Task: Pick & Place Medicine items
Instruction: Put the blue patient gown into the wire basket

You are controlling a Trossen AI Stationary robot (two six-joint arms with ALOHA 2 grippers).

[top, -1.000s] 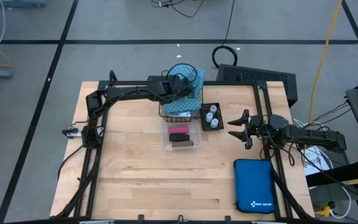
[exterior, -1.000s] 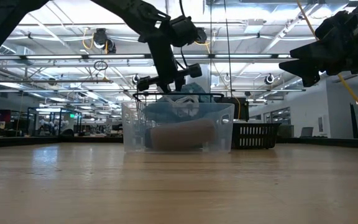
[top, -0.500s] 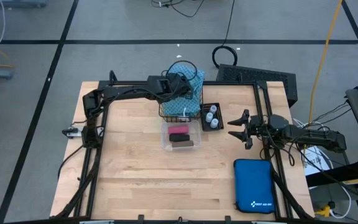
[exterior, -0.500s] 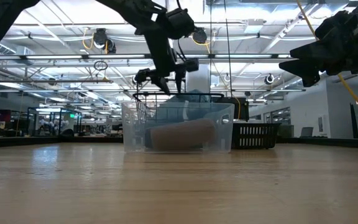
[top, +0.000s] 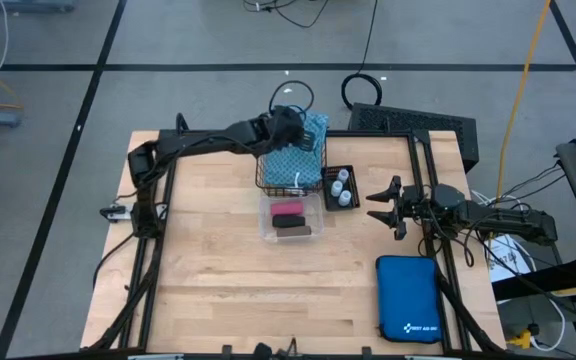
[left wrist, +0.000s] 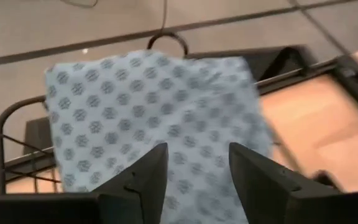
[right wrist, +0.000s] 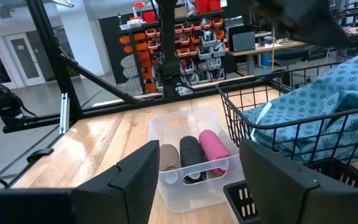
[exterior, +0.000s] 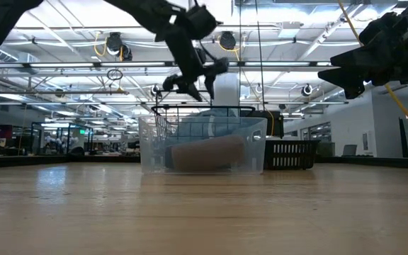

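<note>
A teal patterned cloth [top: 301,160] lies in a black wire basket [top: 264,180] at the table's far middle, its far part draped over the rim. My left gripper [top: 290,127] hovers open just above the cloth [left wrist: 154,106], touching nothing. In front of the basket a clear bin [top: 265,228] holds a pink roll, a black roll and a brown roll [top: 290,226]. White-capped vials [top: 342,187] stand in a small black crate. My right gripper [top: 381,205] waits open at the right, above the table.
A blue zip case [top: 408,298] lies at the table's near right. Black frame bars [top: 153,250] run along both sides. The rest of the near half of the wooden table [top: 228,290] is bare.
My left gripper has opened and let go of the teal cloth, then risen and drawn a little toward the far edge while rolling. The cloth, bunched up under the fingers before, has dropped and settled lower in the wire basket.
</note>
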